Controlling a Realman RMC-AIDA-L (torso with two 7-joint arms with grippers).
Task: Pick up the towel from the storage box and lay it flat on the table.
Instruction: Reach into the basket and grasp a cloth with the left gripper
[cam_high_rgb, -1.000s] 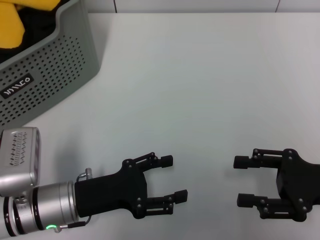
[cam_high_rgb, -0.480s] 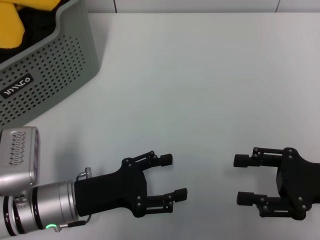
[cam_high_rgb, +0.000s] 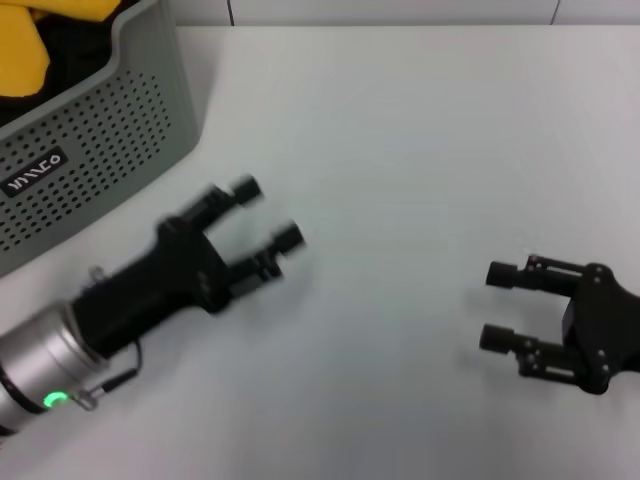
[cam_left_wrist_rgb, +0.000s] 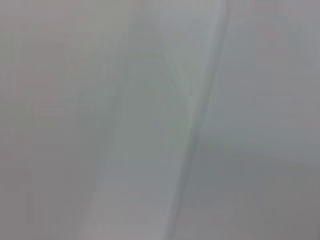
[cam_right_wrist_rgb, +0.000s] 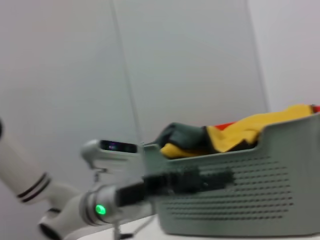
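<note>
The grey perforated storage box (cam_high_rgb: 95, 130) stands at the far left of the white table (cam_high_rgb: 400, 150). Yellow cloth (cam_high_rgb: 20, 60) is bunched inside it. In the right wrist view the box (cam_right_wrist_rgb: 240, 185) holds a heap of cloth; a dark grey-green fold of the towel (cam_right_wrist_rgb: 182, 134) lies beside yellow cloth (cam_right_wrist_rgb: 245, 131). My left gripper (cam_high_rgb: 267, 212) is open and empty, above the table just right of the box's front corner, pointing right and somewhat away from me. My right gripper (cam_high_rgb: 493, 305) is open and empty at the near right, pointing left.
My left arm (cam_right_wrist_rgb: 102, 209), with a green light, shows in front of the box in the right wrist view. The left wrist view shows only a blurred pale surface. A wall seam runs behind the table's far edge (cam_high_rgb: 230, 12).
My left gripper has swung from the near middle up and to the left, towards the box. My right gripper has shifted slightly to the right and away from me.
</note>
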